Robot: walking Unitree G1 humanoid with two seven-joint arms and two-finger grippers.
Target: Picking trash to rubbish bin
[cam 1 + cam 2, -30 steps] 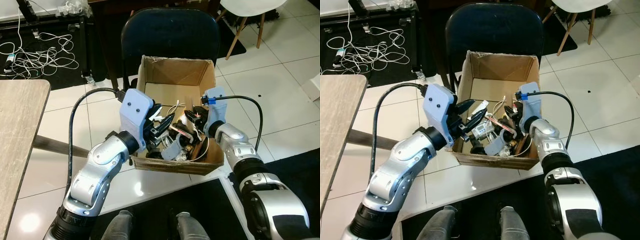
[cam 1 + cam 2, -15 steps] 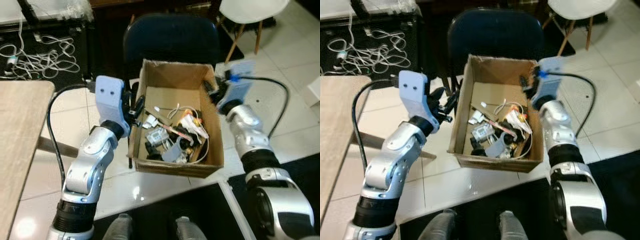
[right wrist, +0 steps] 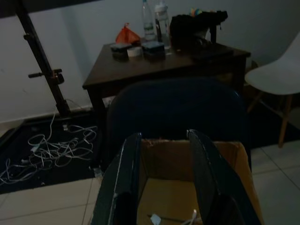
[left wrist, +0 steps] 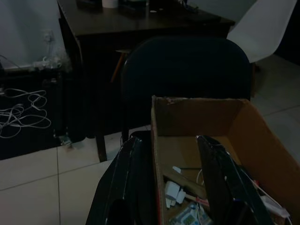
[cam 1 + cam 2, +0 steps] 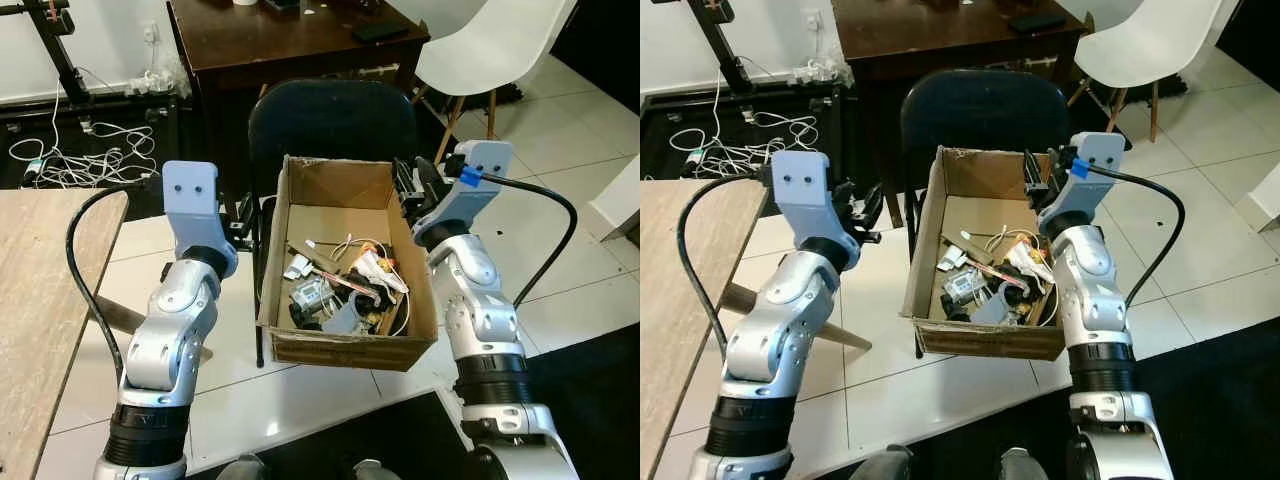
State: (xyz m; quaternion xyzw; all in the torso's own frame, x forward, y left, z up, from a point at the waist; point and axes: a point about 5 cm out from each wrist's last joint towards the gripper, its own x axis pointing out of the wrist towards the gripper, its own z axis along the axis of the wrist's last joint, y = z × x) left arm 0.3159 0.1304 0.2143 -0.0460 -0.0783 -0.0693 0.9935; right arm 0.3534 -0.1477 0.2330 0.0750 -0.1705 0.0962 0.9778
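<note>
Flanking the cardboard box (image 5: 345,345), left gripper (image 5: 243,214) and right gripper (image 5: 408,186) gape empty.

A dark blue padded chair (image 5: 330,120) stands on the white tiled floor (image 5: 560,260), its backrest rising toward a dark brown wooden counter (image 5: 290,40). On that counter sit two clear plastic bottles (image 3: 157,21), an orange bag (image 3: 127,35) and a black bag (image 3: 194,23). A white moulded chair with wooden legs (image 5: 490,50) stands beside it. Tangled white cables (image 5: 75,160) lie on a black mat. A pale wood-grain counter (image 5: 40,300) fills the near left side.
</note>
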